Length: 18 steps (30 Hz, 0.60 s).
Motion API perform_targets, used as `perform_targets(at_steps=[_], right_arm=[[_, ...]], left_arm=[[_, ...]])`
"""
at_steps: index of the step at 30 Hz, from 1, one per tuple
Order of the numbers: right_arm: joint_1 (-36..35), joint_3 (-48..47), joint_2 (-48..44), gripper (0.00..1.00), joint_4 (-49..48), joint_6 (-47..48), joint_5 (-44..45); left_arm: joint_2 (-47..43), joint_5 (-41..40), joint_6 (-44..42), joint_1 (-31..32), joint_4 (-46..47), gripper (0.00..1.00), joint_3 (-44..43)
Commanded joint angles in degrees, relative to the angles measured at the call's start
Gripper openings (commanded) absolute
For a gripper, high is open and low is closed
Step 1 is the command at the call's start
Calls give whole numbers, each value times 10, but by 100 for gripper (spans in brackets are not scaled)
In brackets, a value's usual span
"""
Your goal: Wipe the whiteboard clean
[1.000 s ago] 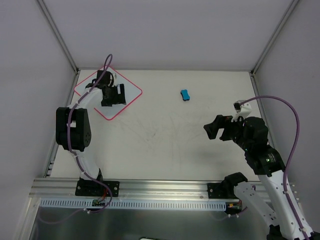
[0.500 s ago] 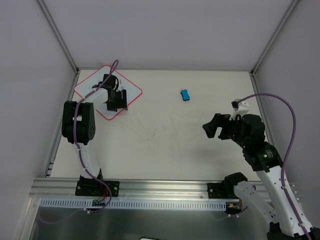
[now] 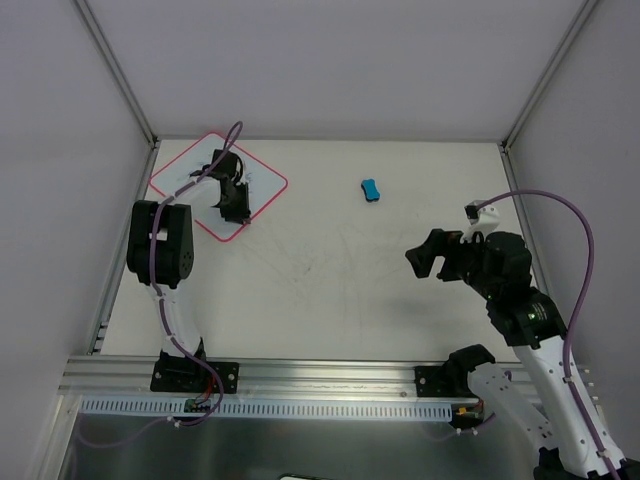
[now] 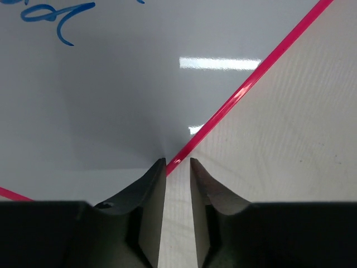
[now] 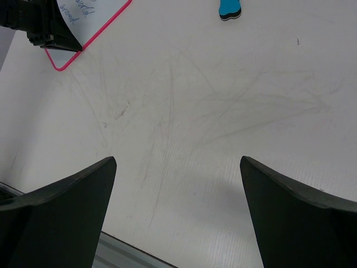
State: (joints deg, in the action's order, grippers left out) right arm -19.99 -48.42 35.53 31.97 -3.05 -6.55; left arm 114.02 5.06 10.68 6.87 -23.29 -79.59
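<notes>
Bright even light, glare on whiteboard (image 4: 111,100)

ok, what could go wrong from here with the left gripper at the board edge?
1. The left gripper straddles the thin red-pink rim of the flat white whiteboard; such a narrow pinch may slip or skid the board.
2. Blue handwriting is not yet erased, and the small blue eraser block lies far off, untouched.

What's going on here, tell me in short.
The left gripper sits at the edge of the whiteboard, its jaws nearly together astride the red rim; whether they grip it cannot be told. Blue writing is on the board, not yet wiped. The blue eraser lies untouched at the far middle of the table. The right gripper hangs open above bare table, holding nothing.
</notes>
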Motion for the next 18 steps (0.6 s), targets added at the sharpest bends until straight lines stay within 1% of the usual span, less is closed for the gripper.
perform_targets(at_steps=[1,2,5,6,7,11,15,16,18], right_arm=[[-2,10,-12,99,-16,-13,-8],[-2,11,-14,99,-16,-13,-9],[-2,14,-23,99,-16,-15,-9],[-2,15,-26,99,-16,-16,-10],[-2,18,-28,99,-16,-16,-11],[-2,28,-44,99,-16,-18,-10],[-2,42,-62,99,-15,-20,-15],[-2,44,-69,99,-16,-21,-16],[-2,50,-73,99,-16,-24,-22]], left_arm=[[16,-4,8,23,-37,20,8],[13,-4,10,27,-39,13,10],[8,1,20,46,-45,6,20],[2,5,23,52,-47,2,24],[-1,6,29,58,-48,1,33],[-20,27,72,90,-55,0,60],[-32,48,110,147,-59,0,85],[-33,50,121,175,-60,0,93],[-31,64,150,207,-61,0,95]])
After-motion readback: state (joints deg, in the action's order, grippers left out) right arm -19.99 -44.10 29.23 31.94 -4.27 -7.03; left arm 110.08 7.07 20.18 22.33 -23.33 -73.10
